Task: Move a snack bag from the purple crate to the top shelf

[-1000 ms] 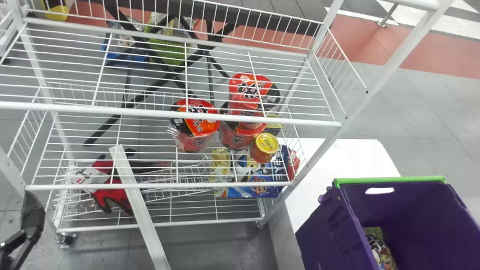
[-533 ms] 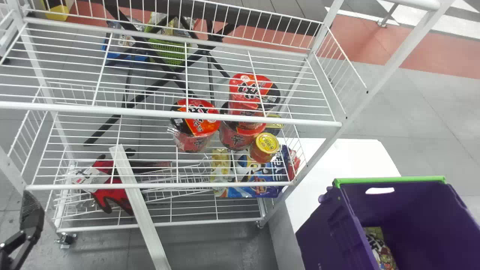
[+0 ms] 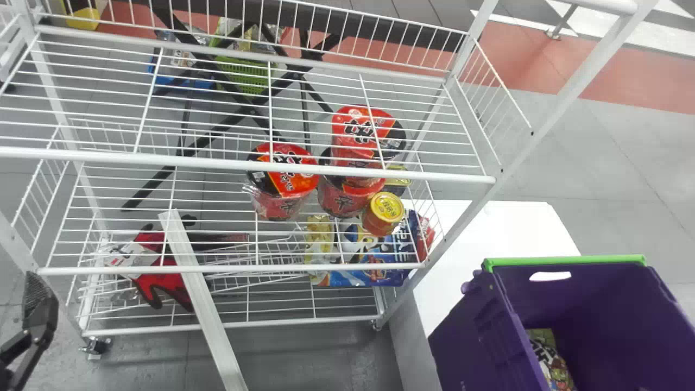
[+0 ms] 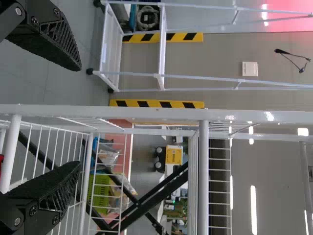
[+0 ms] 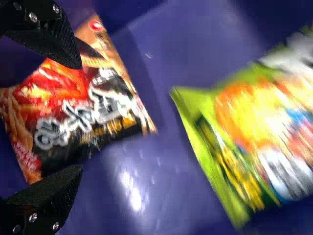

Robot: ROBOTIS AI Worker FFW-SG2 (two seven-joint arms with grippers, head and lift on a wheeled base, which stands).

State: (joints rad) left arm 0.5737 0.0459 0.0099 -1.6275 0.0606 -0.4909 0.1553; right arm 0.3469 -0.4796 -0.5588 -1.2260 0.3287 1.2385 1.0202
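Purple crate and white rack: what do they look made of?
Crate: likely rigid molded plastic with a slight sheen; ribbed outer wall and cut-out handle slot suggest it.
Rack: probably coated metal, smooth white; thin straight wires meeting thicker bars fit that.

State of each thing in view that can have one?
Left tool: open, holding nothing
Right tool: open, holding nothing
Red-and-black snack bag: in crate, ungripped
Green snack bag: lying in crate
Purple crate: open on top
Yellow-lidded tub: closed
Red cups: lids on
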